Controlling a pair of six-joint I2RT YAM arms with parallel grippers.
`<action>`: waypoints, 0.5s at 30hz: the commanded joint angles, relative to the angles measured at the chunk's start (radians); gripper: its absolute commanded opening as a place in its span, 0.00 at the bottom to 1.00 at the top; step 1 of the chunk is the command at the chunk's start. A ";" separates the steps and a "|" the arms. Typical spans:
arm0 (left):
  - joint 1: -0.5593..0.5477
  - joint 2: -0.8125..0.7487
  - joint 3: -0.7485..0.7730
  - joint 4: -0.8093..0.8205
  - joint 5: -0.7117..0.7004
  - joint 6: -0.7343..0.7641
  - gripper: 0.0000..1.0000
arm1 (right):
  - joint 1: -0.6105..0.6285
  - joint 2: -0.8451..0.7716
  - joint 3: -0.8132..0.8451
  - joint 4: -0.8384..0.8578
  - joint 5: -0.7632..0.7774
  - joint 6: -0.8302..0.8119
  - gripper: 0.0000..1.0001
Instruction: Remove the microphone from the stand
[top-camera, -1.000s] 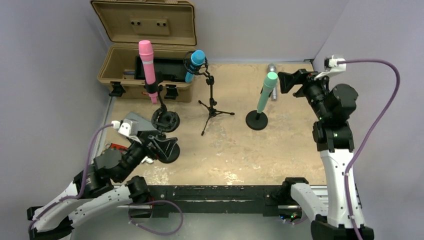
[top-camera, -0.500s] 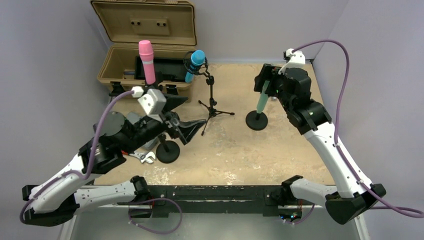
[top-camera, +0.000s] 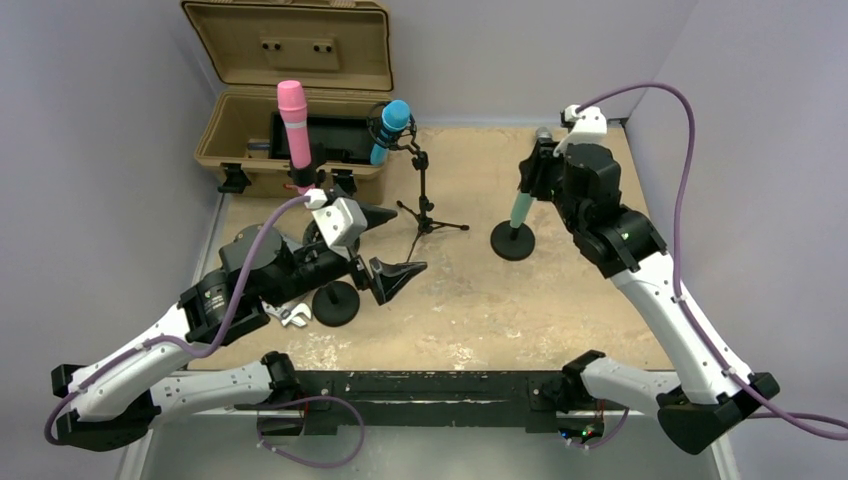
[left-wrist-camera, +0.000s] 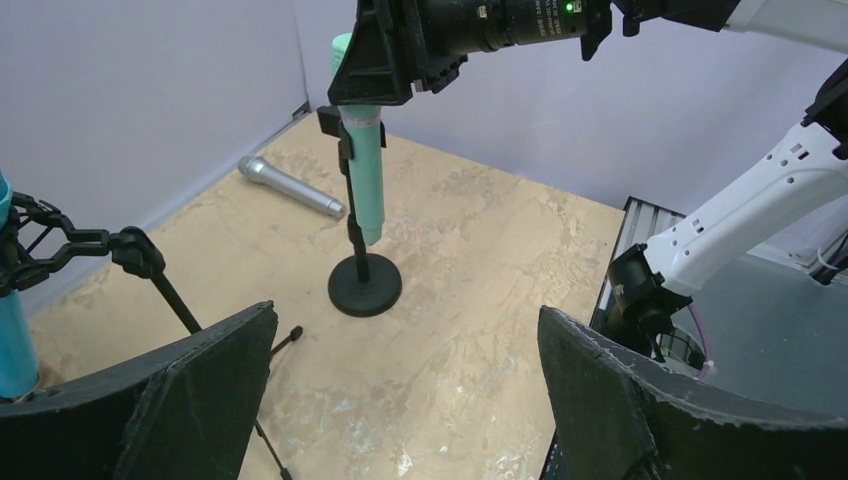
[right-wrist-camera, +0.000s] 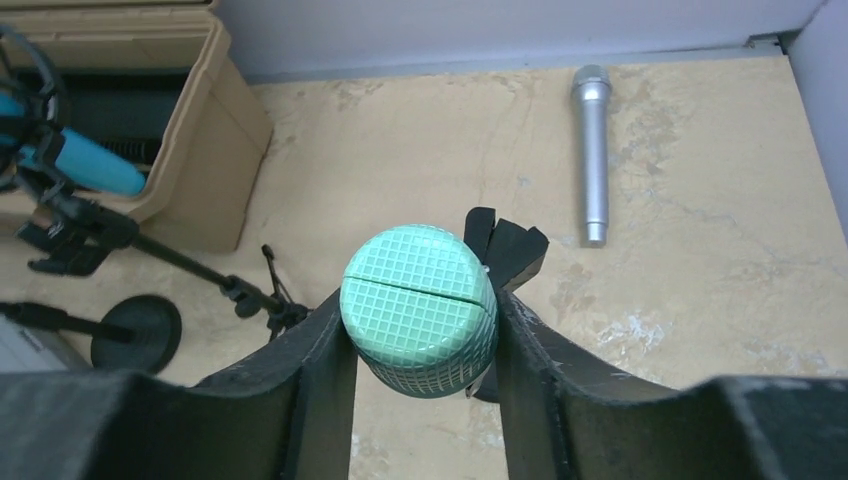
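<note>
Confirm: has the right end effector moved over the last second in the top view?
Yes. The right end effector swung left, from right of the stand base to nearly over it, its fingers now flanking the green microphone head.

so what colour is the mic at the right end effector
Mint-green microphone, gridded head; right wrist view best.

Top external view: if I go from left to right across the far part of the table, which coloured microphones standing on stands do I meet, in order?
pink microphone → blue microphone → green microphone
</note>
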 joint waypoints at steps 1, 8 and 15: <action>0.001 0.000 -0.011 0.042 0.063 0.033 1.00 | 0.012 -0.064 0.013 0.059 -0.213 -0.139 0.13; 0.000 0.014 -0.022 0.042 0.195 0.038 1.00 | 0.011 -0.100 -0.008 0.029 -0.640 -0.327 0.00; 0.006 0.016 -0.063 0.059 0.104 0.100 1.00 | 0.033 -0.120 -0.056 0.056 -1.048 -0.461 0.00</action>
